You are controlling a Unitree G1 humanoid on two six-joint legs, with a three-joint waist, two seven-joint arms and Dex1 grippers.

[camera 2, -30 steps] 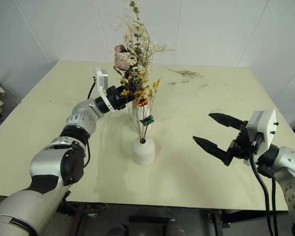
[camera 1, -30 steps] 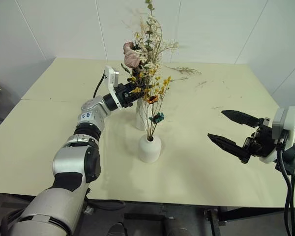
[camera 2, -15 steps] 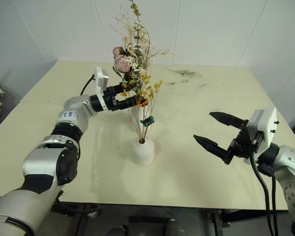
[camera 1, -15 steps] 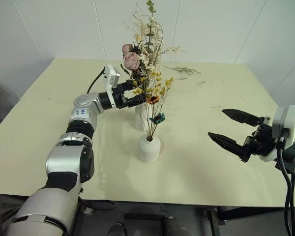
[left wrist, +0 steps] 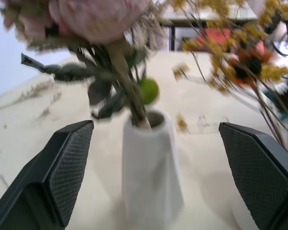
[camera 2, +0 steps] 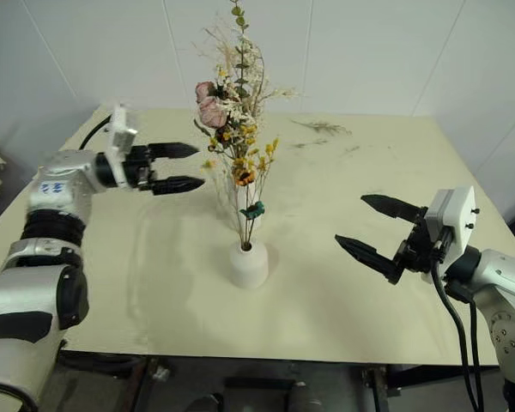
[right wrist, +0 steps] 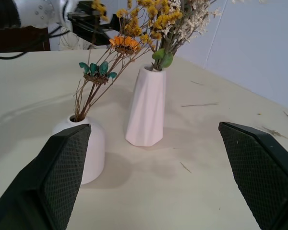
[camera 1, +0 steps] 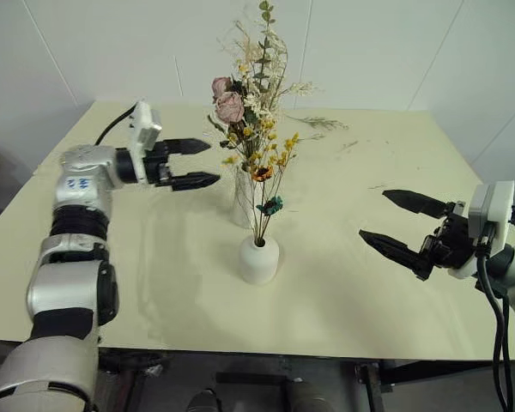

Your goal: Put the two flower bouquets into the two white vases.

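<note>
Both bouquets stand in their vases: pink roses (camera 1: 229,105) in the tall faceted vase (right wrist: 146,108), yellow-orange blossoms (camera 1: 270,159) in the short round vase (camera 1: 259,259). Left gripper (camera 1: 196,163) and right gripper (camera 1: 403,227) hover wide open, empty; the task looks done, leaving only withdrawal

Tall vase (right wrist: 146,108): matt white ceramic, faceted, smooth. Short vase (right wrist: 84,146): same matt white, rounded, smooth. Rose bouquet (camera 1: 230,105): dry, papery petals, feathery pale sprigs. Yellow bouquet (camera 1: 273,159): brittle thin brown stems. Table (camera 1: 352,283): matt pale yellow, smooth. Pads (left wrist: 69,167) between both grippers' jaws: black, cross-hatched rubbery texture.
</note>
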